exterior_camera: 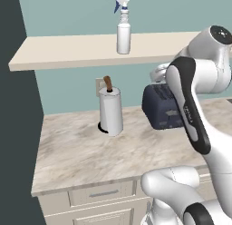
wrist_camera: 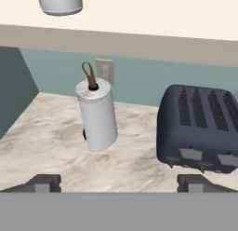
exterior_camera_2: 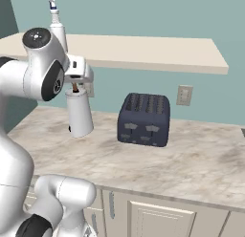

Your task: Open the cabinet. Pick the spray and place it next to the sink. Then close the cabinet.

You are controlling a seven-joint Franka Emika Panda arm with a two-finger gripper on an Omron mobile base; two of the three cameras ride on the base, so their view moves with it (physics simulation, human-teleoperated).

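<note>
Spray (exterior_camera: pixel 123 29): white bottle, ribbed neck, blue nozzle tip; we see it upright on the open shelf (exterior_camera: pixel 68 54).
Below: paper-towel roll (exterior_camera: pixel 111 111), toaster (exterior_camera_2: pixel 144 118) on the counter (exterior_camera: pixel 81 151).
Gripper (wrist_camera: pixel 118 183): fingers spread apart, holding nothing.
Approach: we should rise level with the bottle's body, centre, then close gently.

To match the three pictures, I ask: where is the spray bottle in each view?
Left base view: spray upright on the shelf, top centre.
Right base view: top left, behind the arm.
Hand view: base only, top left.
Shared landmark: paper-towel roll below it.
</note>
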